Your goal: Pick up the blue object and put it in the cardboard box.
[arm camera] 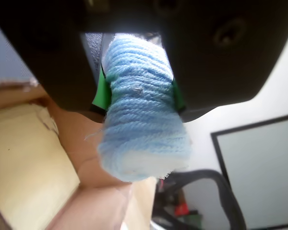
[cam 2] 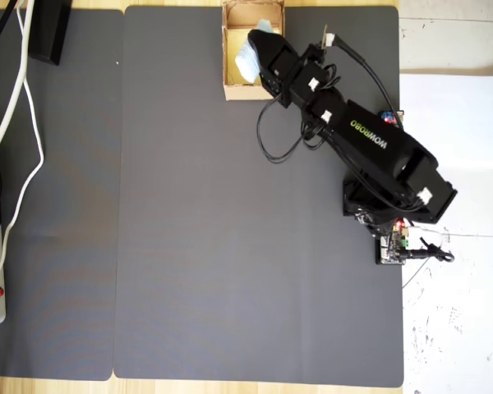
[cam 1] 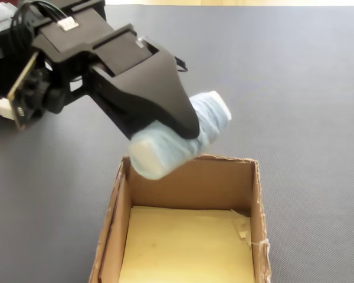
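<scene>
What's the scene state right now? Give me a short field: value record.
gripper: shut on blue yarn bundle, raised off the mat
blue yarn bundle: held crosswise, both ends sticking out past the jaws
cardboard box: open top, nothing seen on its pale yellow floor
bundle vs box: above the box's far wall in the fixed view, not yet inside
surface: dark grey mat

Dark grey mat (cam 2: 189, 230) over wooden table (cam 2: 49, 386); white cables (cam 2: 20, 123) at overhead view's left.
</scene>
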